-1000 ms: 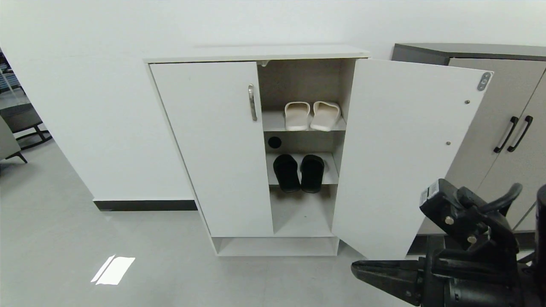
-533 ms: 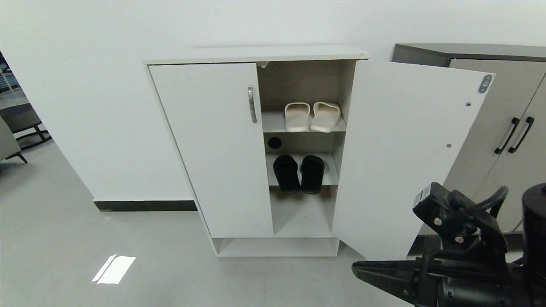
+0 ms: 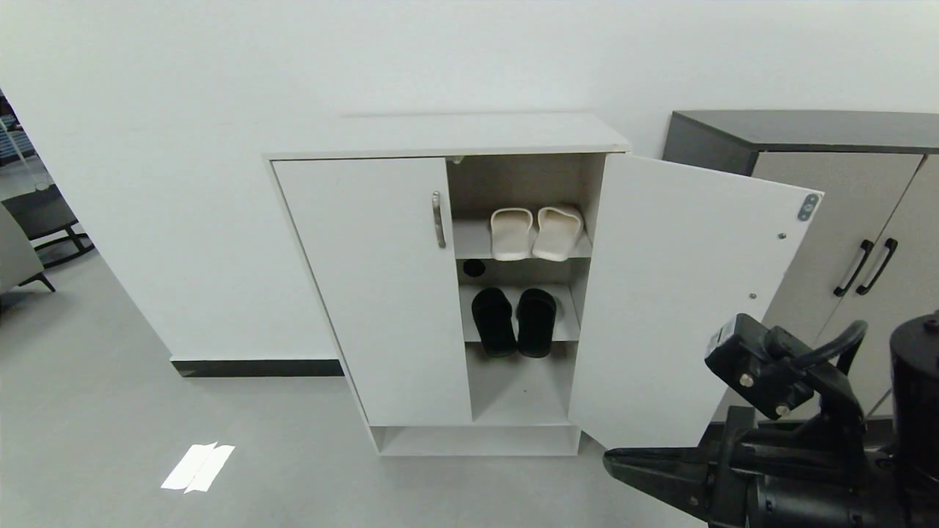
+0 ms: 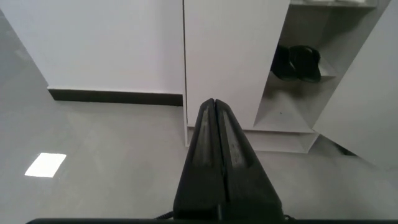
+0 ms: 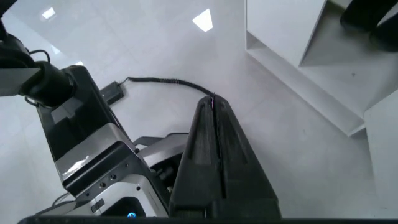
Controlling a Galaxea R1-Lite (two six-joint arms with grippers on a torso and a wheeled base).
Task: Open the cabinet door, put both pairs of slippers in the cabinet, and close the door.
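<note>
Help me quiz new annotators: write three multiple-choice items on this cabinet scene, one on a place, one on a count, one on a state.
1. Where are the black slippers relative to the cream slippers?
A. above
B. below
C. beside

2. How many pairs of slippers sit in the cabinet?
A. two
B. one
C. four

3. The cabinet's right door is:
A. shut
B. missing
C. open

Answers:
1 B, the black pair lies directly under the cream pair.
2 A, one cream and one black pair show.
3 C, it swings outward, baring the inside.
</note>
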